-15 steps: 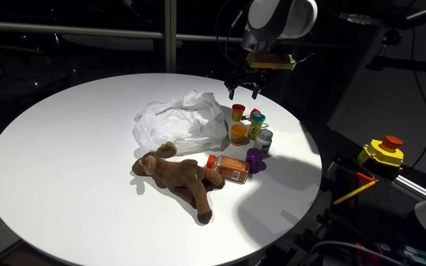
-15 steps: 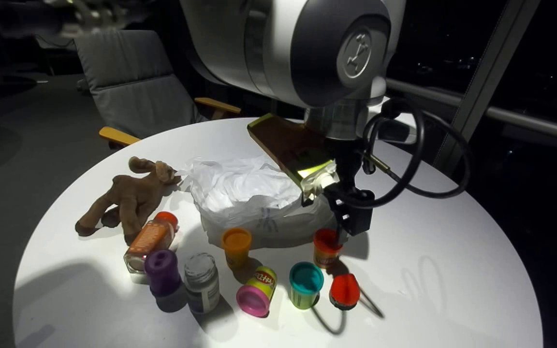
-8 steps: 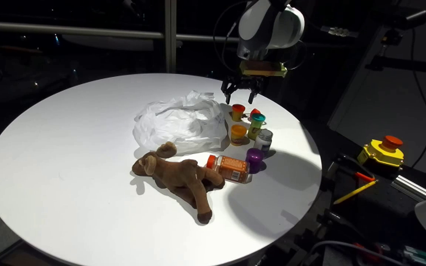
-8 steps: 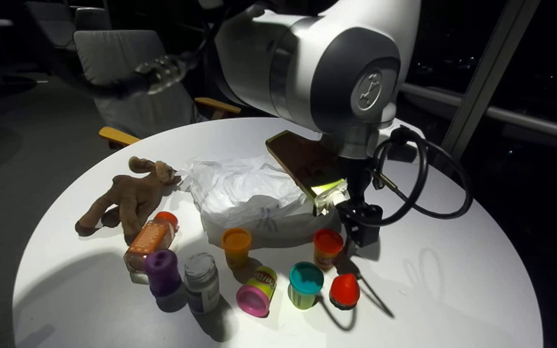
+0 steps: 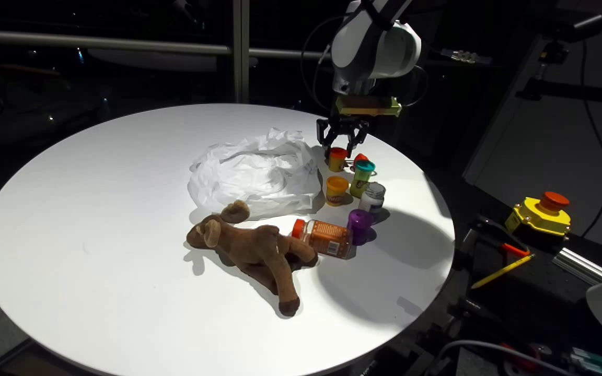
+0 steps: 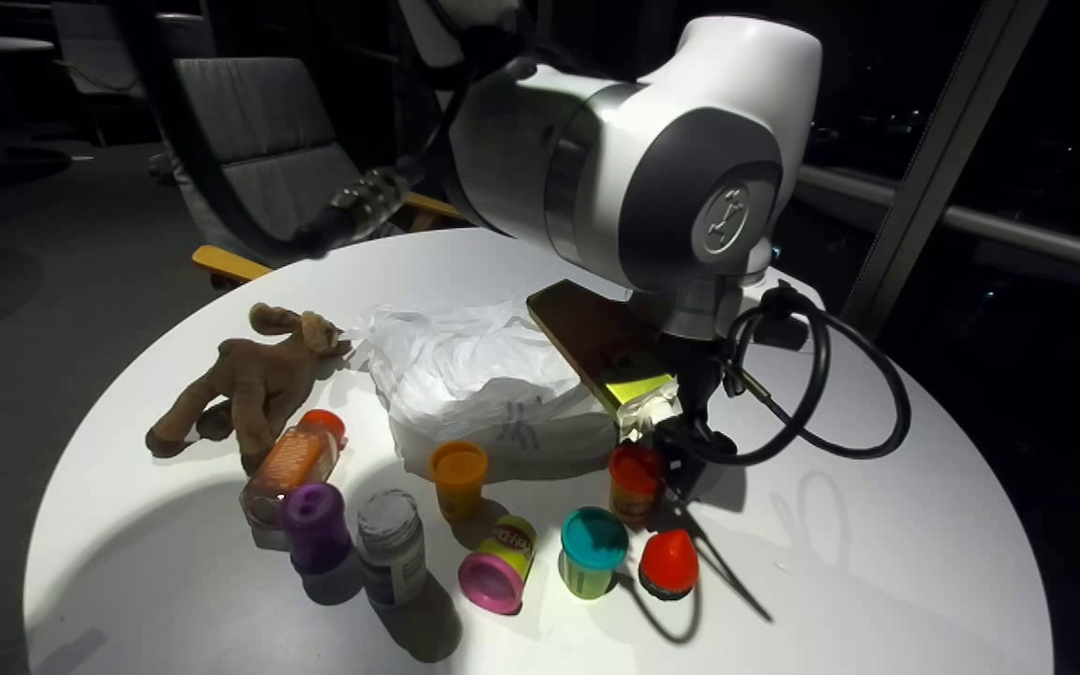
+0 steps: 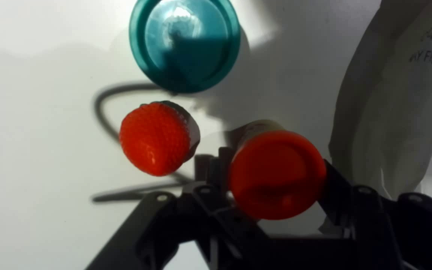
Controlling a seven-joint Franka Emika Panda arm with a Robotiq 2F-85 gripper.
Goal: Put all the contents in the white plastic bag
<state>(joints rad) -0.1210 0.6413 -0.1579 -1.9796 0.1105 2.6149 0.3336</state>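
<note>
Gripper (image 7: 278,172) part-closed; clasping red-lidded tub (image 7: 276,180) on both sides.

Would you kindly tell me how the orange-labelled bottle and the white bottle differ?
The orange-labelled bottle lies on its side, whereas the white bottle stands upright. The orange-labelled bottle has a red-orange cap, the white bottle a pale grey top. The orange-labelled bottle is partly clear; the white bottle looks opaque. Both rest on the white table, outside the white plastic bag.
</note>
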